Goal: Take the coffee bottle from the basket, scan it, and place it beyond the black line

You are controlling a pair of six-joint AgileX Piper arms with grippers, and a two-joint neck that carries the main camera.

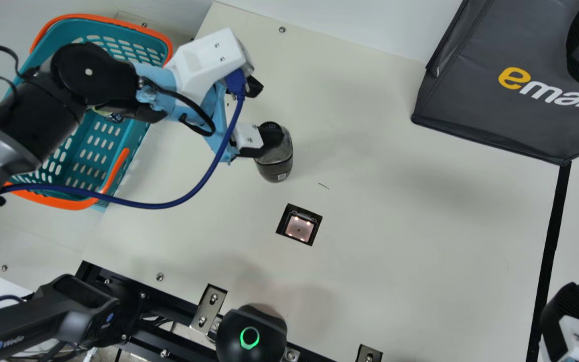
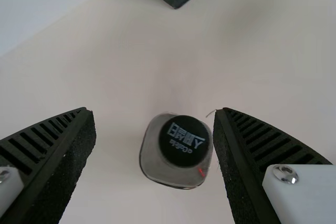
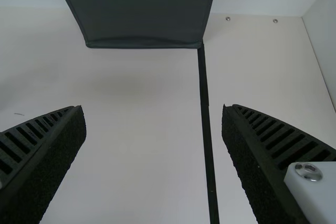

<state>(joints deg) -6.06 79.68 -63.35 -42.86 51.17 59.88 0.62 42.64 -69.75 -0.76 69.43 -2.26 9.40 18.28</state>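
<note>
I see the coffee bottle (image 1: 275, 163) upright on the table (image 1: 410, 241), long axis vertical, cap pointing up, my left claw (image 1: 264, 111) spread open near it, my right claw (image 1: 568, 314) open by the black line (image 1: 553, 236).

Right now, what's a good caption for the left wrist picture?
Black-capped coffee bottle standing on the table, framed by the open left gripper.

The left arm (image 1: 88, 75) partly hides the basket (image 1: 83, 27); the bag (image 1: 470, 105) is cropped.
</note>
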